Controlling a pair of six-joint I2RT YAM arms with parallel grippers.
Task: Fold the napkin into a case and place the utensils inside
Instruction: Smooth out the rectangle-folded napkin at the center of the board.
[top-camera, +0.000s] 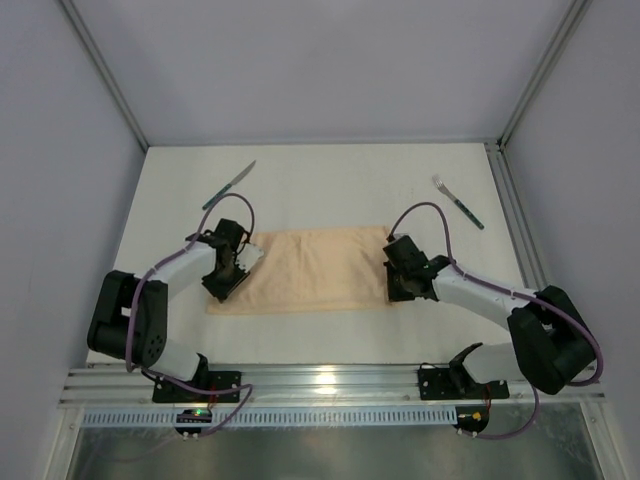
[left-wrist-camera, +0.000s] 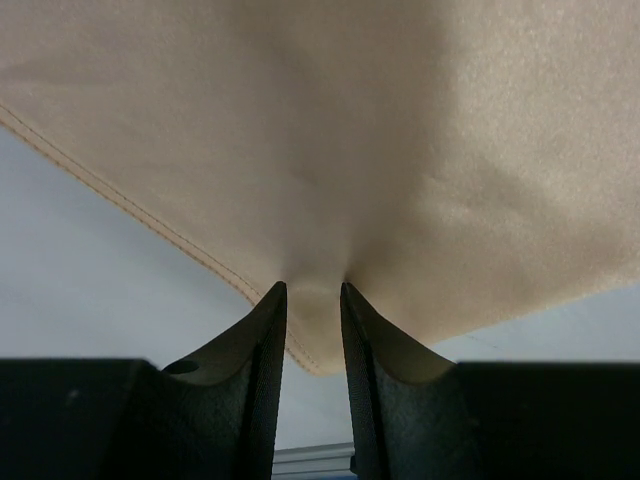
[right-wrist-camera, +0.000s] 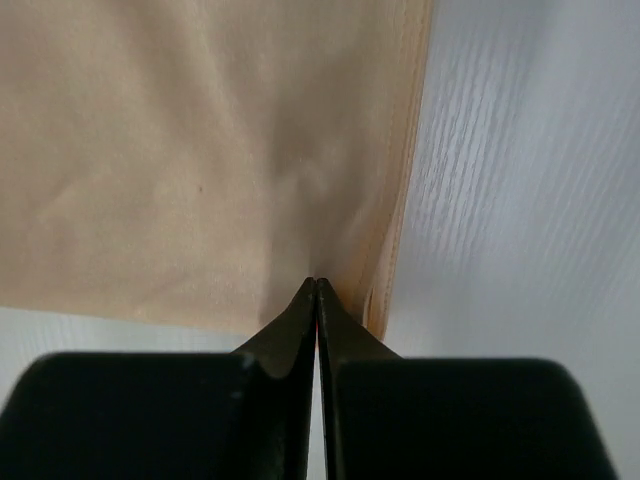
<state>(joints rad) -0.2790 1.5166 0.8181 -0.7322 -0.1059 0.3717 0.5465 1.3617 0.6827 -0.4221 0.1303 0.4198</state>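
**Top external view.**
- Napkin (top-camera: 310, 270): flat peach-orange rectangle on the white table (top-camera: 330, 180). Its long axis runs left to right, from one arm to the other.
- Left gripper (top-camera: 228, 275): set on the napkin's left end.
- Right gripper (top-camera: 398, 285): set on the napkin's right end. Each arm has its own end within reach, and neither is nearer to the cloth than the other.
- Knife (top-camera: 230, 185): beyond the napkin's far left corner, lying at a slant, well apart from the cloth.
- Fork (top-camera: 458, 201): beyond the napkin's far right corner, also slanted and well apart.

**Left wrist view.**
- Left gripper (left-wrist-camera: 313, 300): its fingers (left-wrist-camera: 265, 350) stand a little apart over the napkin (left-wrist-camera: 350, 130), not yet closed on it.
- The gripper sits close to a stitched corner, and the cloth spreads away ahead of the tips.

**Right wrist view.**
- Right gripper (right-wrist-camera: 316, 288): tips pressed together on the napkin (right-wrist-camera: 180, 150), just inside its right hem and close to a corner.
- Creases run toward the tips, so a thin layer looks to be nipped.

**Judgement.** Once both ends are held, the fold would go across the short axis, both arms moving together.
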